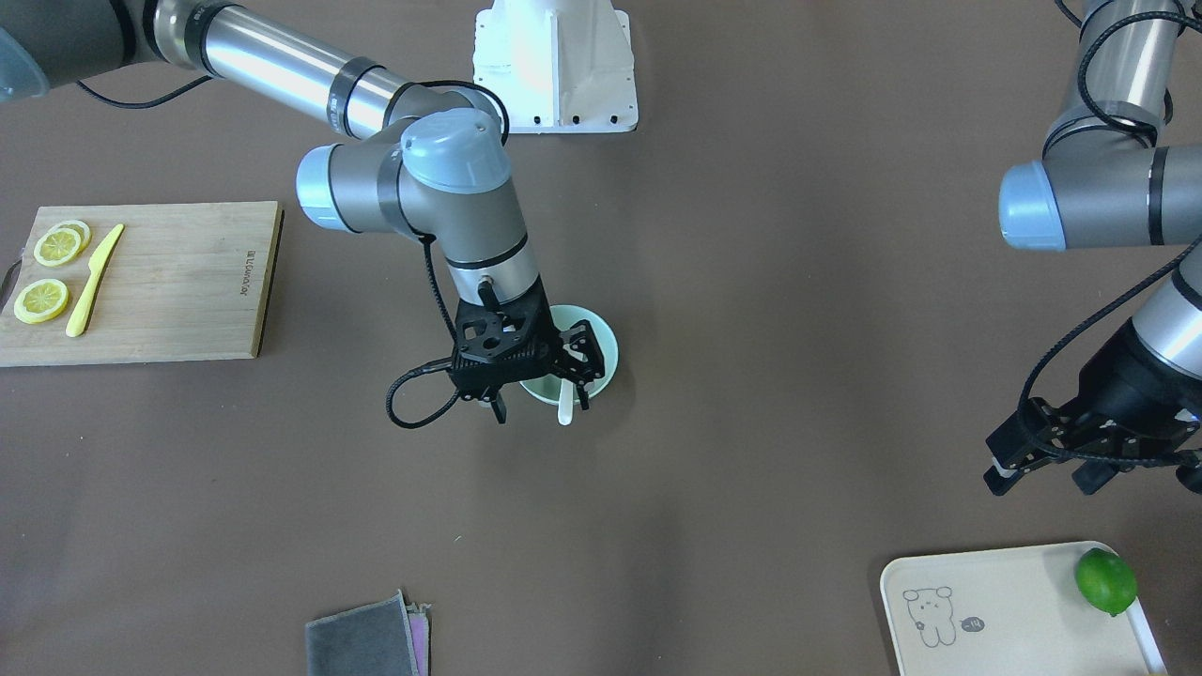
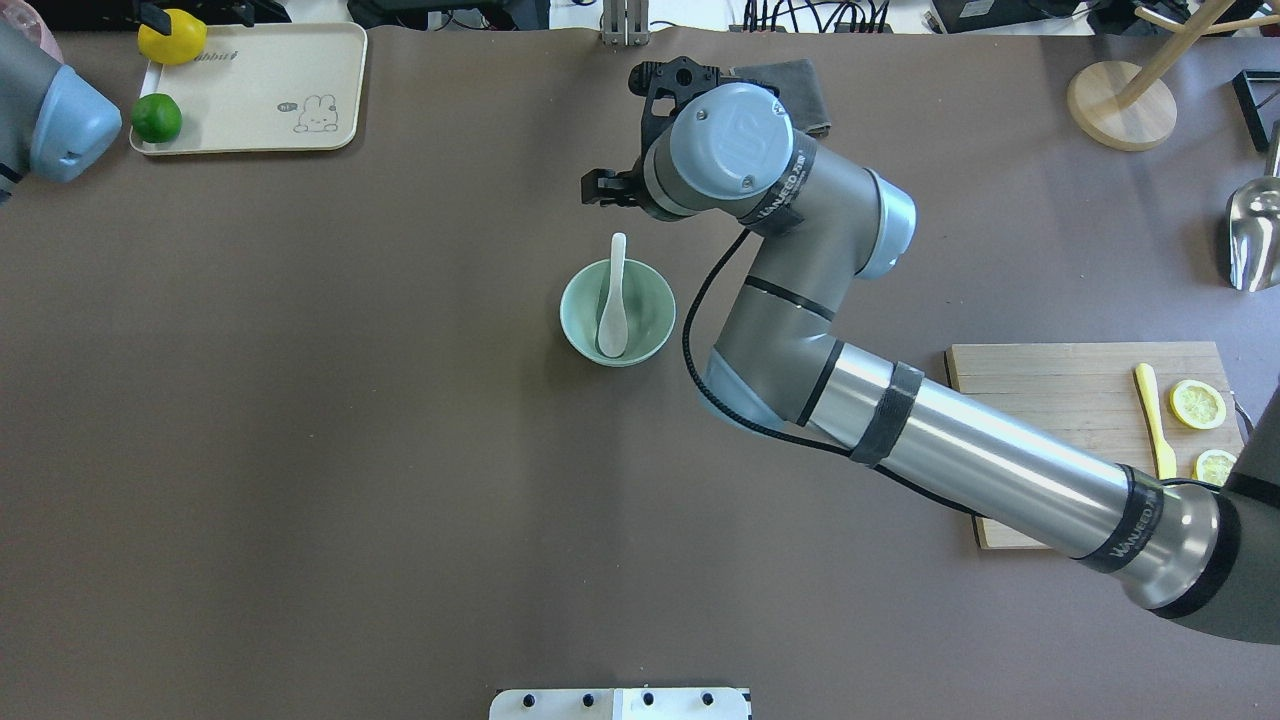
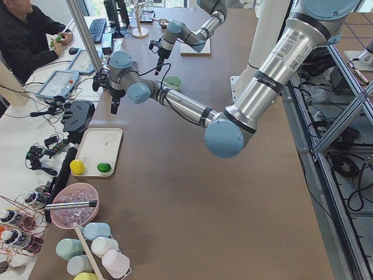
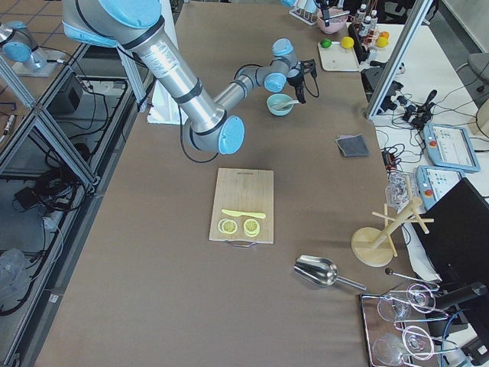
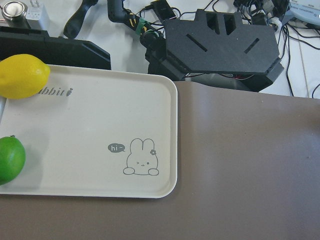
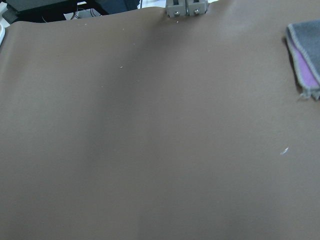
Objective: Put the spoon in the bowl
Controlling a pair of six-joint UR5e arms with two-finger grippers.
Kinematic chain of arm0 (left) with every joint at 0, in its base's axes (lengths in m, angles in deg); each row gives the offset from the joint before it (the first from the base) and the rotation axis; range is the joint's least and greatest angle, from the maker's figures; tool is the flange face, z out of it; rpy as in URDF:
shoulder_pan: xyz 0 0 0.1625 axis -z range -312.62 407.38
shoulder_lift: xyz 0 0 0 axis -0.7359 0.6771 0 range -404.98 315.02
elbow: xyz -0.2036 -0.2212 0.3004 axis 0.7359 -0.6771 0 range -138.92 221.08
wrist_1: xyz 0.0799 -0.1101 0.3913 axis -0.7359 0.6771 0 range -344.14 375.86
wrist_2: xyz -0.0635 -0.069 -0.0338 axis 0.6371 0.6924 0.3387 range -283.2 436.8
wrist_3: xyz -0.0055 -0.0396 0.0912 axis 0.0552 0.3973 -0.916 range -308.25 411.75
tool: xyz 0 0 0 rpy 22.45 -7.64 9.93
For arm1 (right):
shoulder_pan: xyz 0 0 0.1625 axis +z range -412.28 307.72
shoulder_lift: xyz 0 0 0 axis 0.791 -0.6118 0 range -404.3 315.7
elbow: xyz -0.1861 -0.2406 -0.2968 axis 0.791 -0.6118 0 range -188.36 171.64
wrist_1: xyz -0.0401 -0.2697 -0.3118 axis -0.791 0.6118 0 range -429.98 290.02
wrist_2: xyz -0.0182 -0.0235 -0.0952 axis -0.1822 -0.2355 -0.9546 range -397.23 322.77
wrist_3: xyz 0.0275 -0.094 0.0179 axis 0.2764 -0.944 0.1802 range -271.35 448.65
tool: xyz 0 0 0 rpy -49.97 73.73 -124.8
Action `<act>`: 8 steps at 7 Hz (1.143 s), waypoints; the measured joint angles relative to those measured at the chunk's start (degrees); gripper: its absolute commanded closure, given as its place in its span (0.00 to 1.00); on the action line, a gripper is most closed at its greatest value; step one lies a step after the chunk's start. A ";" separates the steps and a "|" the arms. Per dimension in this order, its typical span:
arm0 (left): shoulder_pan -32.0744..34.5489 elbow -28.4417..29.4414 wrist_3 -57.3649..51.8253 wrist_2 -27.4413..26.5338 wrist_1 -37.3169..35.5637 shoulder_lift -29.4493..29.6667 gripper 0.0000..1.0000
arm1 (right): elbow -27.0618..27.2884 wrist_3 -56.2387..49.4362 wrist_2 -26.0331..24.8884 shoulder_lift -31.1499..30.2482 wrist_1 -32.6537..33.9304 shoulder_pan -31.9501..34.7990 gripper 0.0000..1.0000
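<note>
**Spoon** (image 2: 613, 300): lies in the bowl (image 2: 648, 300), mid-bench. The scoop is down inside, the handle rests over the rim, and the long axis points at your edge.
**Right gripper** (image 1: 543, 406): hangs over that rim, fingers spread, holding nothing.
**Left gripper** (image 1: 1044, 477): fingers apart, empty.
**Tray** (image 5: 100, 125): at your edge, in the robot's-left corner. It holds a lime (image 5: 9, 159) and a lemon (image 5: 22, 76), and reads "hi~".
**Cutting board** (image 2: 1050, 400): at the right end, with a knife (image 2: 1155, 420) on it.

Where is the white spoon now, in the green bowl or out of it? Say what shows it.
In. The spoon has its scoop inside the bowl, its handle leaning over the rim.
</note>
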 measured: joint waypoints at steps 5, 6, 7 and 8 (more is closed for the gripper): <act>5.56 0.21 -10.11 0.11 -0.48 -3.70 0.02 | 9.56 -9.16 11.36 -18.90 -1.65 15.95 0.00; 6.09 -0.39 -12.42 0.60 -3.13 -4.42 0.02 | 10.87 -9.83 18.79 -20.49 0.68 21.00 0.00; 6.96 -1.77 -15.89 1.32 -7.48 -5.31 0.02 | 13.39 -12.52 23.77 -22.95 5.52 25.37 0.00; 8.88 -3.95 -21.17 1.71 -12.83 -6.52 0.02 | 17.40 -19.33 25.98 -25.61 13.33 28.46 0.00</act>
